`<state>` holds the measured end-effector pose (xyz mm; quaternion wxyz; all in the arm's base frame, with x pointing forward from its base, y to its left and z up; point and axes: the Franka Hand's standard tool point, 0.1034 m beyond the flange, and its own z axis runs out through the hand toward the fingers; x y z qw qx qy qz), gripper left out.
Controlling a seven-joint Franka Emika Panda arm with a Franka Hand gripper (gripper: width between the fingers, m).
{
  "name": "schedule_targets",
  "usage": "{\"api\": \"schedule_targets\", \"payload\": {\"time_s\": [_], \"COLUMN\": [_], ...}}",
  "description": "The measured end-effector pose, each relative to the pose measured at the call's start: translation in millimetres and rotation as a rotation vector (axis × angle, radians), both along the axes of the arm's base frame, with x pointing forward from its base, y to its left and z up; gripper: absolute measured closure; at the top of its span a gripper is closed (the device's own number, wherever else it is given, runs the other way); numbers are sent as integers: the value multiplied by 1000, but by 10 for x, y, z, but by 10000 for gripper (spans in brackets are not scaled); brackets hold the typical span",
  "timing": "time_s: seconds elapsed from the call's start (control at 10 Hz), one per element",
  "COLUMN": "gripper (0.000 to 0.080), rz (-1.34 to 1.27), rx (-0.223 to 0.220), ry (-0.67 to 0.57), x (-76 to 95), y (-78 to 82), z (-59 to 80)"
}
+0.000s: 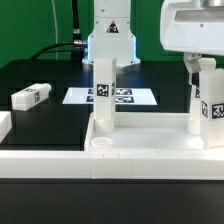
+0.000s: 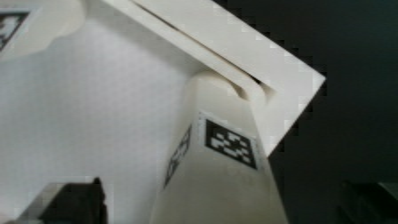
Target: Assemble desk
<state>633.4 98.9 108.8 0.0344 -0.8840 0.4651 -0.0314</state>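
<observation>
The white desk top (image 1: 150, 150) lies along the front with its rim up. One square leg (image 1: 104, 92) stands upright in a corner socket near the middle of the exterior view. A second leg (image 1: 213, 108) stands upright in the socket at the exterior view's right. My gripper (image 1: 203, 68) is over this leg's upper end, a finger on each side. In the wrist view the tagged leg (image 2: 222, 150) runs down to the desk top's corner (image 2: 267, 70). The dark fingers (image 2: 71, 200) stand apart from it, so the gripper (image 2: 222, 208) is open.
A third leg (image 1: 32, 96) lies loose on the black table at the exterior view's left. The marker board (image 1: 130, 97) lies behind the desk top. The robot base (image 1: 110, 35) stands at the back. A white piece (image 1: 4, 125) shows at the left edge.
</observation>
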Motion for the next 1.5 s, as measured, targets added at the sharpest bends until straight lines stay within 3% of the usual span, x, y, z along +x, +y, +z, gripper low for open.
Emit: {"api": "schedule_targets", "payload": {"time_s": [0.8, 1.3, 1.4, 1.5], "gripper": [150, 150, 257, 257], "rz": [675, 944, 952, 949], "rx": [-76, -116, -122, -122], "ry": [-39, -38, -35, -35], "x": [54, 55, 56, 56], "y": [-27, -52, -64, -67], "z": [33, 33, 32, 31]}}
